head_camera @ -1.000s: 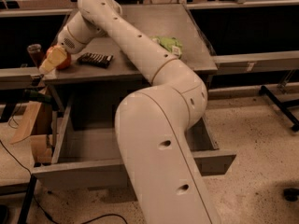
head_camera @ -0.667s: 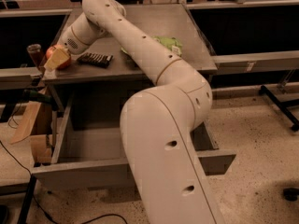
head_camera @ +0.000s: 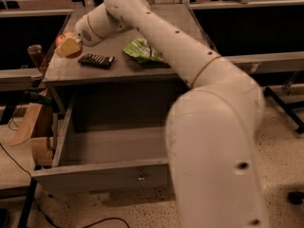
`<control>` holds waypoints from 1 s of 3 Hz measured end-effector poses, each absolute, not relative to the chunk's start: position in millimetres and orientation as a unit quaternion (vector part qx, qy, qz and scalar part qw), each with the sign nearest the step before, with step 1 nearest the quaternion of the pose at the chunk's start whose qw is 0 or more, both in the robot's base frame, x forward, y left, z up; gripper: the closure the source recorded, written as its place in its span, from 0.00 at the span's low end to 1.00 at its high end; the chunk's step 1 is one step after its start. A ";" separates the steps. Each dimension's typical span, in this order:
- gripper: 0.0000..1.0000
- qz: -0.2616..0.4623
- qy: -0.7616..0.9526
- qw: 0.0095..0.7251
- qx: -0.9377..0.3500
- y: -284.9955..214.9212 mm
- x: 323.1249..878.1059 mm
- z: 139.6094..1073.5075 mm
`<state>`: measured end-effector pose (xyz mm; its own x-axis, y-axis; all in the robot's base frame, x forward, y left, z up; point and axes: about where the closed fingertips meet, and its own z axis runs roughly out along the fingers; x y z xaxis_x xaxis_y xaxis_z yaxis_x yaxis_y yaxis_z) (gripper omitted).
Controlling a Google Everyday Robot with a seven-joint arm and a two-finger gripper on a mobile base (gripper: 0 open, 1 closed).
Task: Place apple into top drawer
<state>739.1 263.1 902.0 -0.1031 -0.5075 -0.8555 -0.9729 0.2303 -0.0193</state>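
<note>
The white robot arm fills the right and middle of the view, rising from a thick segment at the lower right and reaching up and left across the grey table. Under the tabletop the top drawer is pulled well out toward the camera, with its grey inside showing bare and its flat front panel facing forward. To the left of the drawer, pieces of brown cardboard lean beside the table leg. On the tabletop a crumpled green bag lies near the middle, partly under the line of the arm. Just left of it, apart from it, lies a dark flat snack bar. The gripper sits at the left end of the tabletop, beyond the bar, with its pale yellowish fingers closed around the apple. The apple shows as red patches above and below the near finger; it is at the table's left edge, well away from the drawer, and I cannot tell whether it touches the surface. A small dark jar stands off to the left of the table. A little metal lock marks the centre of the drawer front
</note>
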 end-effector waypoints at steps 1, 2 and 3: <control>1.00 0.301 0.670 0.415 -0.536 217.4 713.1 921.4; 1.00 0.310 0.665 0.416 -0.537 166.9 677.3 920.0; 1.00 0.324 0.671 0.388 -0.542 113.6 646.0 892.9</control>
<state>646.0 113.6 892.9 -0.1105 -0.4759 -0.8725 -0.9793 0.2021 0.0137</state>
